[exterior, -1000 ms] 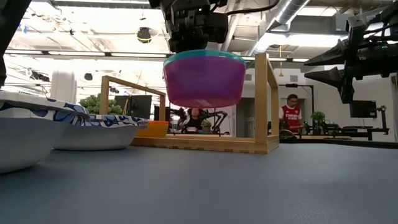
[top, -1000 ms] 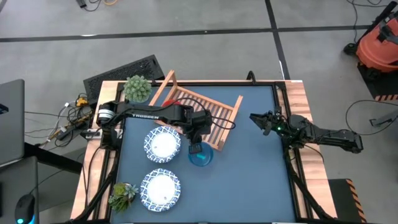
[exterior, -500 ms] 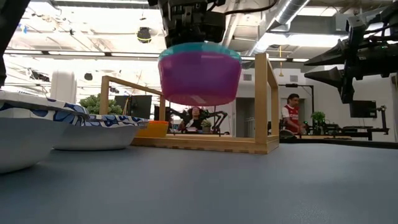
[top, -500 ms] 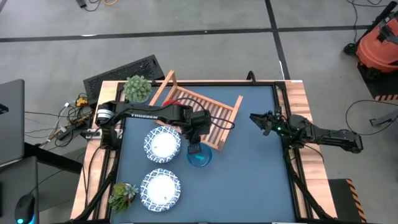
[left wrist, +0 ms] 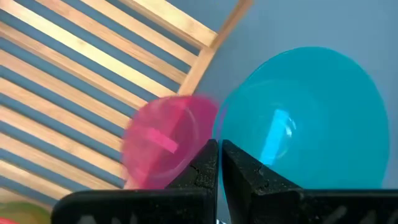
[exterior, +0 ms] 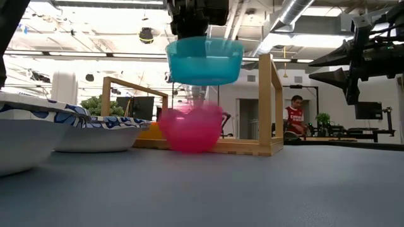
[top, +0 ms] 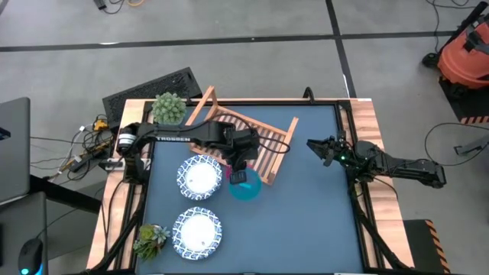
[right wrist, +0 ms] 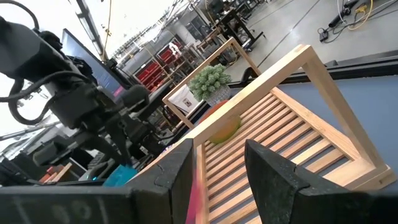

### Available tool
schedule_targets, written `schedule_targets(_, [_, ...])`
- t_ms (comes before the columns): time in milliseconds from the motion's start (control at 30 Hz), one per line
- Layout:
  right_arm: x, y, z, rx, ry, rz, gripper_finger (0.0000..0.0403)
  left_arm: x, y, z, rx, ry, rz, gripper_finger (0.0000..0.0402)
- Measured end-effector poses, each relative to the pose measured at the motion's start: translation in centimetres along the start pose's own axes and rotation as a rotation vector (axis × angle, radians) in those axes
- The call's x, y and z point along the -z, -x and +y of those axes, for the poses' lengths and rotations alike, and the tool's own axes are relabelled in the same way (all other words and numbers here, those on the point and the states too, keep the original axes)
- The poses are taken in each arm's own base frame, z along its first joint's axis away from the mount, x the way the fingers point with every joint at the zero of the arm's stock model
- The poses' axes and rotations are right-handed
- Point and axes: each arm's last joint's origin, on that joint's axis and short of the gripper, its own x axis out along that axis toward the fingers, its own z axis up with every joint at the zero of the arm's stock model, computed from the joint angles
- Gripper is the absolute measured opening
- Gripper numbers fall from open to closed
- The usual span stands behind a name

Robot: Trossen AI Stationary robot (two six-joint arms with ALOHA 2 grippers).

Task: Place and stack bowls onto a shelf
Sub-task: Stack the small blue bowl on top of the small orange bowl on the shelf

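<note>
My left gripper [top: 238, 169] is shut on a teal bowl [exterior: 204, 60] held up in front of the wooden slatted shelf [top: 252, 137]. Below the teal bowl is a magenta bowl [exterior: 189, 129], blurred, down at the table by the shelf's near rail; it also shows in the left wrist view [left wrist: 163, 149]. Whether it rests on the table I cannot tell. A yellow bowl [right wrist: 227, 130] sits on the shelf's slats. Two white bowls with blue rims [top: 200, 176] [top: 198, 231] stand on the table's left half. My right gripper [top: 317, 147] waits open at the right edge. My left gripper pinches the teal bowl's rim [left wrist: 217, 132] between its two fingers, one finger inside the bowl and one outside. The fingers come from above, slanting down. The bowl hangs level, mouth up, well clear of the table.
Two potted plants stand at the table's left: one at the far corner [top: 169, 108], one at the near corner [top: 150, 238]. The shelf lies askew across the table's far middle. Bare blue table [top: 306, 221] stretches to the right and the near side. People show in the room beyond.
My left gripper has risen with the teal bowl. The magenta bowl, which sat nested under the teal bowl and rose with it at first, has come off and dropped to the table by the shelf.
</note>
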Motion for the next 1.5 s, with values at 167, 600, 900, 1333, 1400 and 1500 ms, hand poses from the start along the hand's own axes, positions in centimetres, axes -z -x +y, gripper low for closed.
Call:
schedule_targets(167, [0.0, 0.0, 0.0, 0.000, 0.000, 0.000, 0.0171, -0.1, 0.5, 0.1, 0.008, 0.008, 0.008, 0.0000])
schedule_targets(600, [0.0, 0.0, 0.0, -0.001, 0.000, 0.001, 0.0171, 1.6, 4.4, 7.1, -0.194, 0.029, 0.140, 0.0000])
schedule_targets(900, [0.0, 0.0, 0.0, -0.001, 0.000, 0.000, 0.0171, 4.0, 7.2, 16.1, -0.281, 0.030, 0.193, 0.0000])
schedule_targets(1333, [0.0, 0.0, 0.0, 0.007, -0.001, -0.008, 0.0171, 7.0, 7.4, 21.6, -0.258, -0.043, 0.222, 0.0000])
schedule_targets(1400, [0.0, 0.0, 0.0, 0.008, -0.001, -0.008, 0.0171, 7.4, 6.6, 21.7, -0.246, -0.064, 0.241, 0.0000])
schedule_targets(1500, [0.0, 0.0, 0.0, 0.010, -0.005, -0.009, 0.0171, 7.9, 5.8, 21.9, -0.240, -0.079, 0.255, 0.0000])
